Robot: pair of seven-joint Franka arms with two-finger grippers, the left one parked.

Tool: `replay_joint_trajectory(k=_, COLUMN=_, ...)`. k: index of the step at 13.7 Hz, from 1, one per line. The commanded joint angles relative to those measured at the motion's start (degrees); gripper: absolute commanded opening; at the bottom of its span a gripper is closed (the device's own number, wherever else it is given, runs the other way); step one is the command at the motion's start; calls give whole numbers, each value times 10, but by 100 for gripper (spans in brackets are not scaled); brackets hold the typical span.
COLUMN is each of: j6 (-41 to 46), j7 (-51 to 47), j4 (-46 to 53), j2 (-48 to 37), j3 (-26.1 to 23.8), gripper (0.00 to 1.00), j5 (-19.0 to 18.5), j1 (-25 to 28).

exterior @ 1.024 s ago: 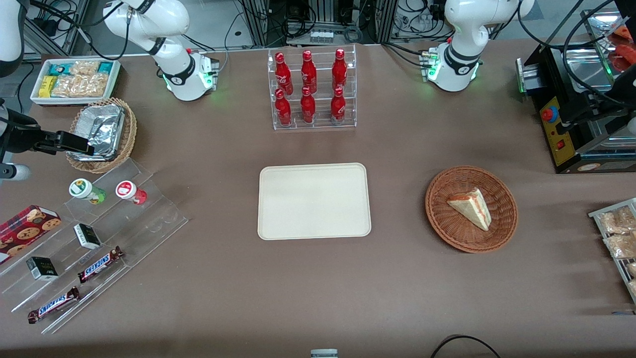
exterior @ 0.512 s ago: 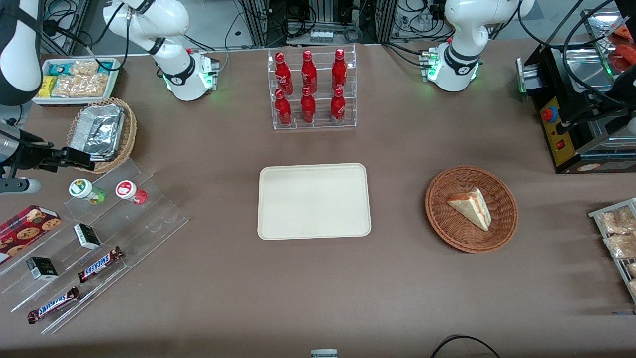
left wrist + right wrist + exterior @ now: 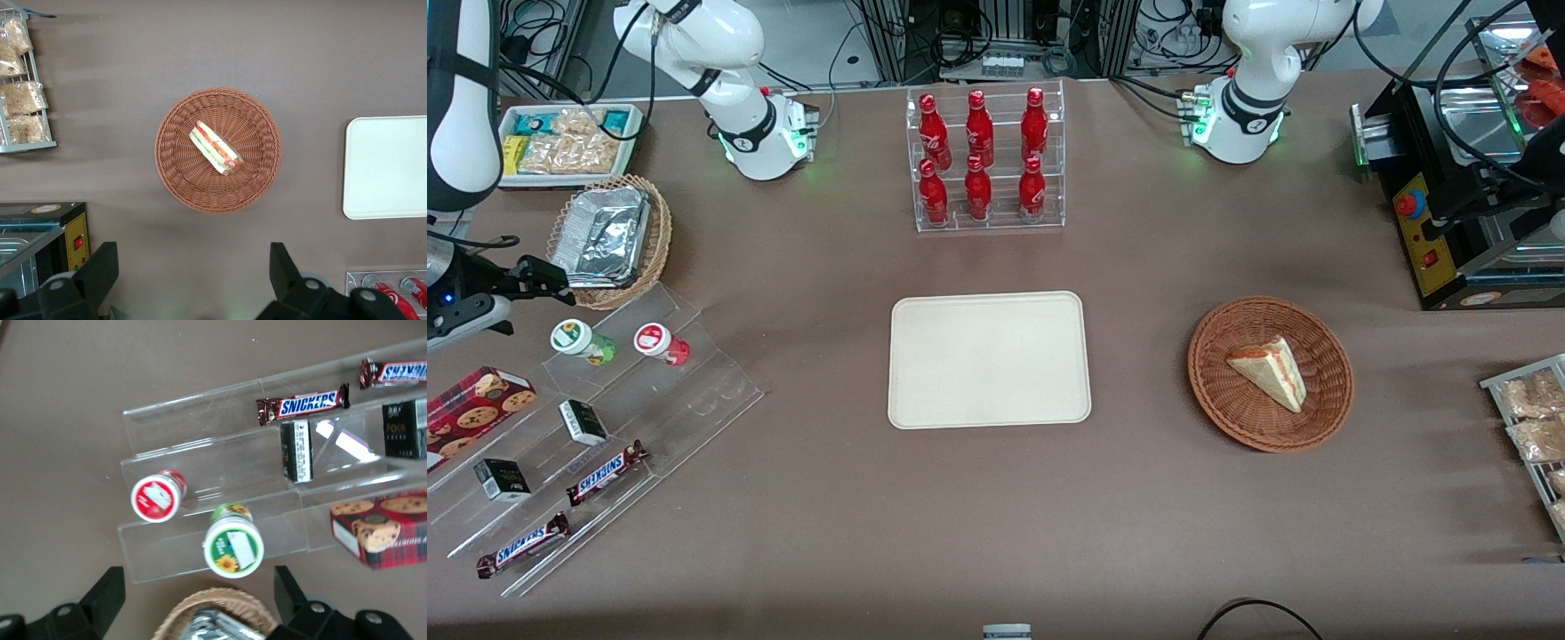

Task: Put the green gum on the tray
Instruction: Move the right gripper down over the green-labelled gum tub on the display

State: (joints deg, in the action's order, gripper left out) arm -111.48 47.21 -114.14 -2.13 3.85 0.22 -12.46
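the gripper (image 3: 560, 286) hangs at the working arm's end of the table, its fingers (image 3: 107, 587) spread wide and holding nothing. the green gum (image 3: 580, 341) stands well below it, a bit nearer the front camera, not touching it. it is a small round bottle with a white lid, on the top step of a clear plastic stand (image 3: 649, 400). the red gum (image 3: 660, 343) stands beside it. a round woven basket (image 3: 654, 240) with shiny foil sits farther from the front camera. the tray (image 3: 989, 359) is flat, smooth and cream, with round corners, well apart in the middle of the brown table (image 3: 996, 533).
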Motion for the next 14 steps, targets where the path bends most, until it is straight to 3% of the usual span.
replay_joint_trajectory(k=1, j6=-52, j7=66, j4=-54, j2=-23, j3=-3, gripper=100, j5=0, j1=-17)
replay_joint_trajectory(k=7, j6=-177, j7=87, j4=-130, j2=-12, j3=4, gripper=100, j5=10, j1=-27)
replay_joint_trajectory(k=14, j6=-203, j7=88, j4=-140, j2=4, j3=6, gripper=100, j5=22, j1=-26)
